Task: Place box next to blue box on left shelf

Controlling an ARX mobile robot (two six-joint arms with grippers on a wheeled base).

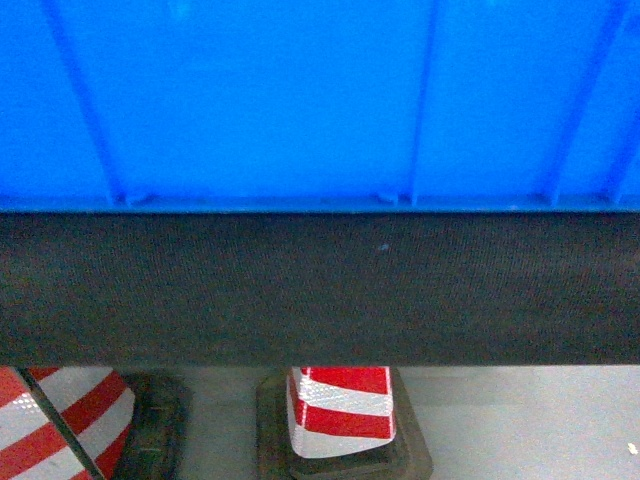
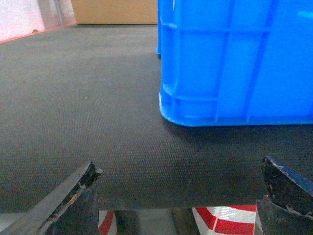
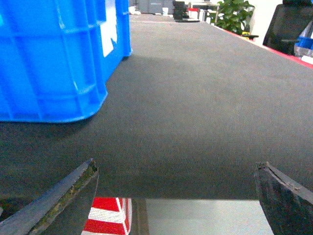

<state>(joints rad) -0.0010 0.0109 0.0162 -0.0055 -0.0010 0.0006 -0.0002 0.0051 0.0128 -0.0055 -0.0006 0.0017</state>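
Resting on the dark textured bench (image 2: 83, 98), the box (image 2: 239, 63) is not yet lifted, so as far as the views show the task is at its very start. The left hand (image 2: 178, 188) hangs spread wide at the bench's near edge, its two dark fingers far apart and nothing between them; the box stands ahead of it and off to its right, with open bench between the fingertips and the ribbed wall. The right hand (image 3: 176, 188) is likewise spread wide and empty, with the box (image 3: 54, 58) ahead and to its left, again well apart from the fingers. From the head camera the box's ribbed wall (image 1: 320, 100) fills the upper view, with the bench front (image 1: 320, 290) under it and red-and-white striped cones (image 1: 342, 410) on the floor below. The left shelf and the other blue box are not in any view, so where the box must go cannot be told from here. Left to do, by this reading: close both hands on the box's sides, raise it, carry it to the shelf, and set it down beside its twin. A cardboard box (image 2: 115, 12) and a plant (image 3: 237, 14) stand beyond the bench's far end.
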